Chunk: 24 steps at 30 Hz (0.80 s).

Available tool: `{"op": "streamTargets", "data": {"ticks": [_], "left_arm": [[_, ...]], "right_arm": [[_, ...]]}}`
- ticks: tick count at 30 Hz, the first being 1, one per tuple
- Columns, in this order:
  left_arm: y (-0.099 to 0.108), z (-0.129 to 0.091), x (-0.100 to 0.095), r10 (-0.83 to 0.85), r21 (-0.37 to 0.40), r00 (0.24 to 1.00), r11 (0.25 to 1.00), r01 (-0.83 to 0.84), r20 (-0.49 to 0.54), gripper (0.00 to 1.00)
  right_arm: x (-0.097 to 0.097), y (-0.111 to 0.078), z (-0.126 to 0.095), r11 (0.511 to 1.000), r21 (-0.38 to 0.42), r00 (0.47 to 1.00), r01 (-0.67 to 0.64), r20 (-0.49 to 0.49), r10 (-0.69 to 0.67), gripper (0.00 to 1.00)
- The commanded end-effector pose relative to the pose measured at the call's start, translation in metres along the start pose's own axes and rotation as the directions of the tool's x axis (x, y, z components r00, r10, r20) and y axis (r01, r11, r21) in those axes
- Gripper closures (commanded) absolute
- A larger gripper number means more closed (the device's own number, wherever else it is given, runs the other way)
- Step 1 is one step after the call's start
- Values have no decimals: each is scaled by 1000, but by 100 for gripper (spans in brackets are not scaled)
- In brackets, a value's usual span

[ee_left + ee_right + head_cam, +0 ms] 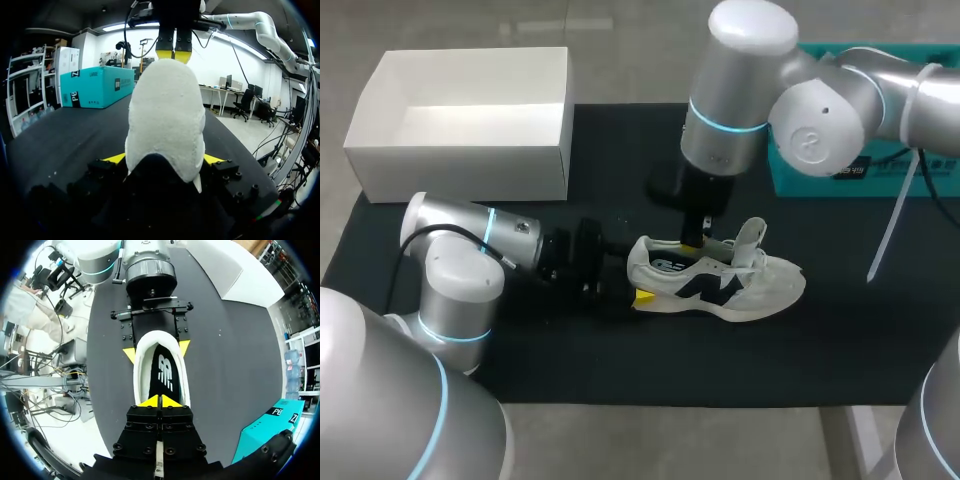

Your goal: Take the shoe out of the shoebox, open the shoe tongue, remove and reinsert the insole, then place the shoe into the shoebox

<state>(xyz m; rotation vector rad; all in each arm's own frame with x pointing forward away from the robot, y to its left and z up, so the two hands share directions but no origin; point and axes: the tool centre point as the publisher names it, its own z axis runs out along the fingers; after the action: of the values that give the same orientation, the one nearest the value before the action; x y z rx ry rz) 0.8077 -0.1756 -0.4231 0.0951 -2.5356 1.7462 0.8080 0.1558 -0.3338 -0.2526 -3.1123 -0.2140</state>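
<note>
- Black mat point(840, 350) covers the counter; the shoe point(720, 285) lies mid-mat, outside the shoebox point(460, 165), with its heel toward my left arm and its toe pointing right.
- Left gripper point(157, 351) fingers clamp the heel from both sides.
- Right gripper point(160, 401) stands over the opening, tips pressed together above the insole point(162, 372). Both wrist views show this, not whether they pinch it.

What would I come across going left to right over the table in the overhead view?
White shoebox → left gripper, clamped on the heel → shoe → teal box. The right gripper overlaps the shoe, so it is left out.
</note>
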Motion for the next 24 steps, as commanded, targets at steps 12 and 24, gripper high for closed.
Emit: {"op": "streamTargets", "data": {"ticks": [12, 24], "left_arm": [[1, 0, 0, 1, 2, 1000, 1000, -1, 2, 100], [1, 0, 0, 1, 2, 1000, 1000, -1, 2, 100]], "right_arm": [[-5, -3, 34, 997, 56, 996, -50, -64, 54, 100], [-5, -11, 44, 993, 86, 996, -80, -44, 84, 100]]}}
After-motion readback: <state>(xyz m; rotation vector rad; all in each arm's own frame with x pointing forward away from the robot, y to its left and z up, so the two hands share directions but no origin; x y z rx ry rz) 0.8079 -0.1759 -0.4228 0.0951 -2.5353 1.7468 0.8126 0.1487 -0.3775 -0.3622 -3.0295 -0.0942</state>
